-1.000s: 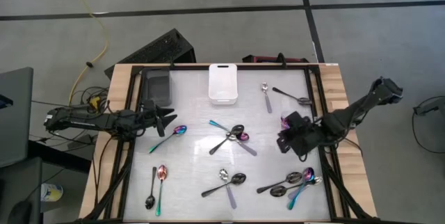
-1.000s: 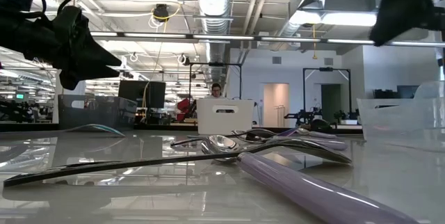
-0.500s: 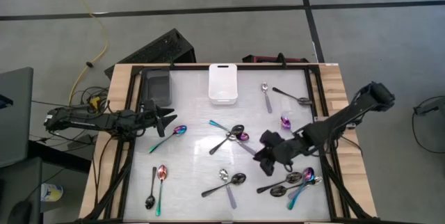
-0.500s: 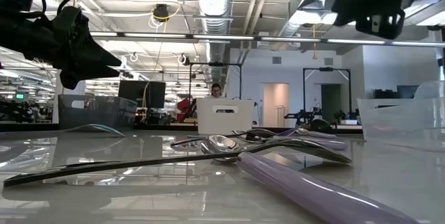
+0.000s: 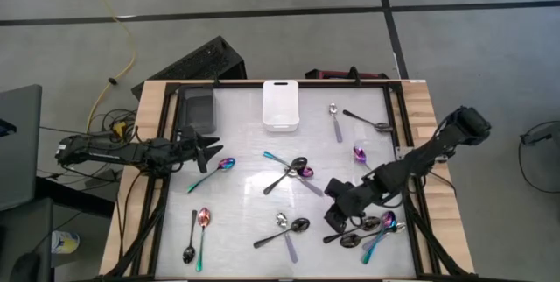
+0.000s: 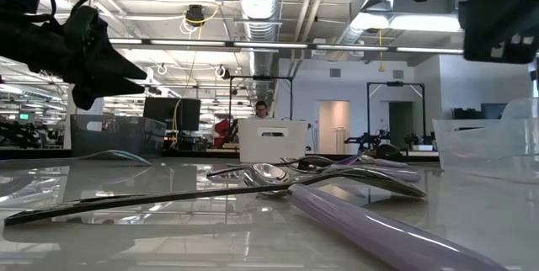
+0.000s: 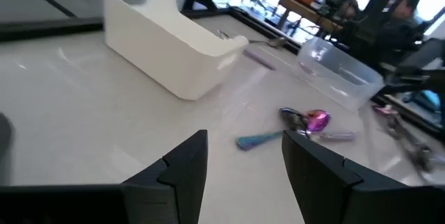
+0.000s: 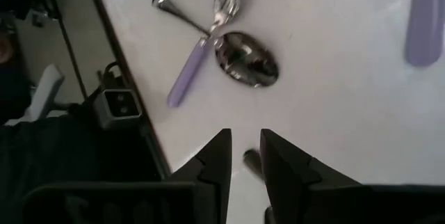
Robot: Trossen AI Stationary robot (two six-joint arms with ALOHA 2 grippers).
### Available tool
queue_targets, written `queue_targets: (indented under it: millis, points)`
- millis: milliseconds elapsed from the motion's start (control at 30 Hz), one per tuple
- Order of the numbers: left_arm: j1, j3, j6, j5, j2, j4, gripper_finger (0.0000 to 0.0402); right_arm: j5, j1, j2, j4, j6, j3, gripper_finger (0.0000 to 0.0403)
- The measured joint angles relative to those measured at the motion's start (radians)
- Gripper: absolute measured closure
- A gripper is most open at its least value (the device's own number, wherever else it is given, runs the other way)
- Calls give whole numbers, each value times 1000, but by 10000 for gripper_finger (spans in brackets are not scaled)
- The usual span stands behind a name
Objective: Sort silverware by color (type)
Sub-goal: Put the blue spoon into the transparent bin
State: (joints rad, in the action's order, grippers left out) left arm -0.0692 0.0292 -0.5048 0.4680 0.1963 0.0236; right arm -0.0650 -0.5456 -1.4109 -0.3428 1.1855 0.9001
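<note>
Glossy white table (image 5: 245,194) scattered with spoons (image 5: 293,173). Right gripper (image 5: 336,218) raised by the front-right cluster, jaws slightly apart, nothing gripped. Left gripper (image 5: 213,150) parked left, jaws wide, empty. Dark handle tip half hidden between right fingers (image 8: 215,160).

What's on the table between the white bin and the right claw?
In the high view, a crossed pile of spoons, one with a pink bowl, lies between the white bin and the right gripper.
</note>
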Motion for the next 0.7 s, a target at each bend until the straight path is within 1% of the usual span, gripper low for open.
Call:
queue_targets:
  millis: [133,267,367,433,533,600,700]
  points:
    - [0,0,-38,-121,0,30,231,-6,-43,12,2,22,0,301]
    - [-6,0,-82,-231,0,89,231,-40,-77,17,2,21,0,301]
    - [-42,0,-86,-321,0,149,231,-69,-93,17,-1,22,0,301]
    - [-81,0,-87,-326,2,181,231,-76,-101,17,1,21,0,301]
    - [-151,0,-87,-300,32,241,231,-91,-111,17,0,20,0,301]
    - [-202,0,-85,-279,70,294,231,-92,-114,17,0,19,0,301]
    - [-284,0,-79,-236,158,396,231,-98,-116,17,0,19,0,301]
